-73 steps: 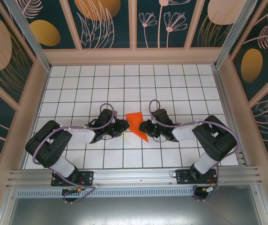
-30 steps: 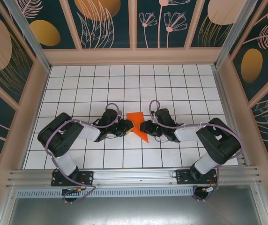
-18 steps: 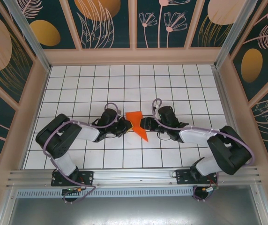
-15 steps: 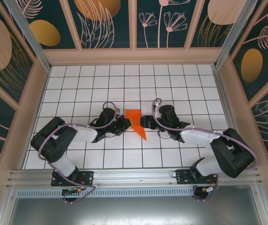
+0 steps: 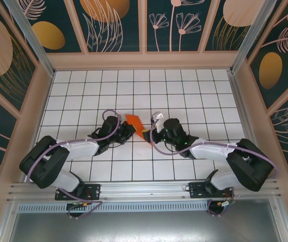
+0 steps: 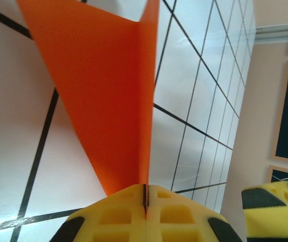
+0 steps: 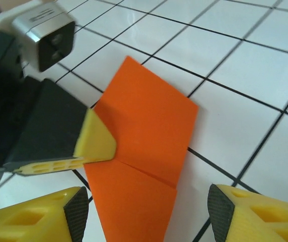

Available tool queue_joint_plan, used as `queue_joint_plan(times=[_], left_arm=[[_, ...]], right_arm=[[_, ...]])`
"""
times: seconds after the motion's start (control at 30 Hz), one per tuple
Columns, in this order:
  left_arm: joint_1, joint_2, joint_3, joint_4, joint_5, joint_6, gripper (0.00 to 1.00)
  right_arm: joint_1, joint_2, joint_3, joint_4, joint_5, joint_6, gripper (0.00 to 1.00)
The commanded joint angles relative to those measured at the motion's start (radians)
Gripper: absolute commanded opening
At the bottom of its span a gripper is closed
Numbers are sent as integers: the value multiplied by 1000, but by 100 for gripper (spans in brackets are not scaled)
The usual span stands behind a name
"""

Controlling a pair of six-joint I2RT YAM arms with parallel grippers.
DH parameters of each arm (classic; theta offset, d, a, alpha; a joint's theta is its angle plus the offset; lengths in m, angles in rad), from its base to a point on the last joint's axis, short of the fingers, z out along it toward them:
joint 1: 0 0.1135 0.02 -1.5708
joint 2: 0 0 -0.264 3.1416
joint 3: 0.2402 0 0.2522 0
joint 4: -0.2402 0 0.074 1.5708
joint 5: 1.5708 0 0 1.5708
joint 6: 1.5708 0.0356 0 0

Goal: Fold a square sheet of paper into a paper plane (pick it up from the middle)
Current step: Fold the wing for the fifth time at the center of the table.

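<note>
- Pinching an orange-red sheet of paper (image 5: 134,122) by one edge, the left end effector (image 5: 130,129) has its two yellow fingertips pressed together with the thin sheet caught between them.
- The paper, already creased, sits at about the middle of the white gridded surface (image 5: 83,91), well apart from every edge and between the two arms.
- From the left wrist, the sheet of paper (image 6: 98,85) rises out of the shut left end effector (image 6: 145,199) as a folded wedge, one panel broad and the other seen nearly edge-on.
- One yellow-and-black finger of the other arm (image 6: 275,206) shows at the lower right of that view, just beside the clamp and apart from the paper.
- The right end effector (image 5: 152,135) faces the left one across the sheet, its jaws spread and holding nothing.
- From the right wrist, the right end effector (image 7: 149,214) stands wide, one fingertip at each lower corner of the view, with the narrow end of the sheet of paper (image 7: 149,116) between them and touching neither.
- In that view a crease runs across the sheet, and the left end effector (image 7: 101,146) bites its left edge at the end of that crease.
- Whether the paper rests on the surface or hangs just above it cannot be told.
</note>
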State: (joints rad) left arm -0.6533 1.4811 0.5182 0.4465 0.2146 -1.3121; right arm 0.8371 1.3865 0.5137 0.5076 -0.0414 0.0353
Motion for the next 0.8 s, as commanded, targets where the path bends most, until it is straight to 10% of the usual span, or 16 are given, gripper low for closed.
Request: queue_joint_plan(times=[0.0, 0.77], left_arm=[[-3, 25, 30, -54, -17, -20, 4], [-3, 31, 50, -95, -11, -31, 5]], right_arm=[[34, 46, -28, 123, 46, -184, 67], [114, 379, 35, 355, 117, -392, 38]])
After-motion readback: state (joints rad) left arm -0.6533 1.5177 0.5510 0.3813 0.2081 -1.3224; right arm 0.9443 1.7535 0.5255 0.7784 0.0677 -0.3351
